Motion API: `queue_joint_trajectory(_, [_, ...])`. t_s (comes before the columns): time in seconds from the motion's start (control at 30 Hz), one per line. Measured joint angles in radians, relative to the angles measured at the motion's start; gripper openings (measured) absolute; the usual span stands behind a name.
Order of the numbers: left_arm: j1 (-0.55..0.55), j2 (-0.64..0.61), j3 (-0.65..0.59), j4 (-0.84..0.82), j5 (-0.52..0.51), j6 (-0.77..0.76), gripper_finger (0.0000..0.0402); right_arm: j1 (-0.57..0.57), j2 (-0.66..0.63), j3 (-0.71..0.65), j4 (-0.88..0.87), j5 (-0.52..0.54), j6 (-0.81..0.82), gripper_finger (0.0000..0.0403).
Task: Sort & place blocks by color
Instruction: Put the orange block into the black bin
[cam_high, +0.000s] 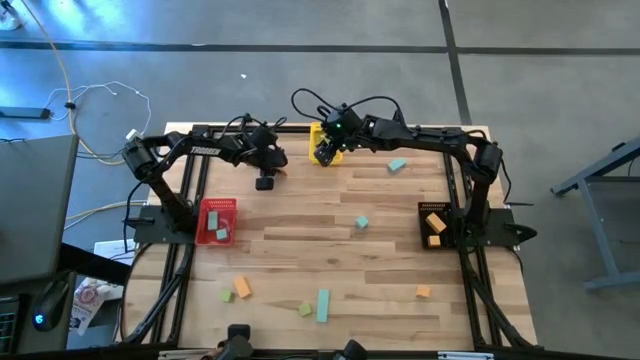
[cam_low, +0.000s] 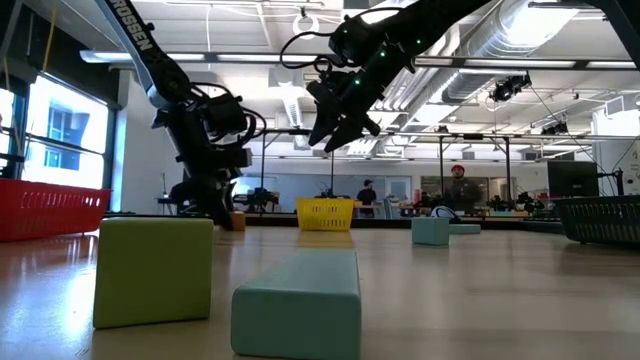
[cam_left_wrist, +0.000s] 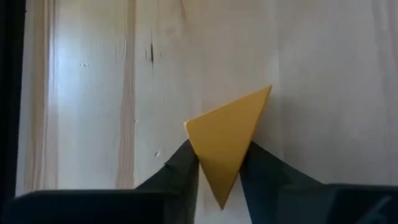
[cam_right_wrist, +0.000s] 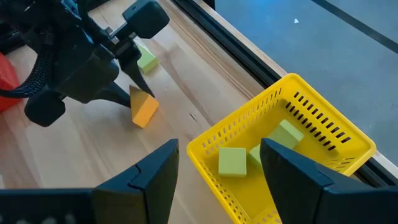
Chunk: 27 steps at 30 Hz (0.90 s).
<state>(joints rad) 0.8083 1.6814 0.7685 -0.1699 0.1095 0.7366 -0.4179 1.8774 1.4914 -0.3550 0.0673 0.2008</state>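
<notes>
Orange block (cam_left_wrist: 227, 148): lower tip visible between the left gripper's fingers (cam_left_wrist: 186, 168)
Yellow bin (cam_right_wrist: 314, 115): near corner cut off by frame edge, partly behind right gripper's fingers (cam_right_wrist: 292, 171)
Red bin (cam_low: 50, 208): cropped at low view's edge

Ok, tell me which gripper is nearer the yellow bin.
Right. The right gripper hangs open just above the yellow bin; the left gripper is off to its side, shut on an orange block.

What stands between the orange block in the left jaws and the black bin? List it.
Only a teal cube lies on the table near the straight line from the orange block, shut in the left gripper, to the black bin. The right gripper, open over the yellow bin, is off that line.
</notes>
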Motion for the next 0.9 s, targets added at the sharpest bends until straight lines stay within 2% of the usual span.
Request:
queue_joint_trajectory(0.17, [-0.001, 0.002, 0.000, 0.001, 0.044, -0.019, 0.0043, 0.000, 0.000, 0.000, -0.005, 0.000, 0.004, 0.0211])
queue_joint_trajectory(0.33, [-0.001, 0.002, 0.000, 0.001, 0.054, -0.072, 0.0037, 0.001, 0.000, 0.000, -0.019, -0.024, 0.008, 0.0211])
queue_joint_trajectory(0.53, [-0.001, 0.002, -0.001, 0.017, 0.126, -0.117, 0.0025, 0.031, 0.000, 0.000, -0.042, -0.062, -0.014, 0.0211])
queue_joint_trajectory(0.77, [-0.001, 0.002, -0.001, 0.027, 0.215, -0.179, 0.0023, 0.093, 0.000, 0.000, -0.103, -0.075, -0.063, 0.0211])
queue_joint_trajectory(0.9, [-0.020, 0.002, -0.001, 0.069, 0.232, -0.236, 0.0023, 0.142, 0.000, 0.000, -0.117, -0.075, -0.107, 0.0211])
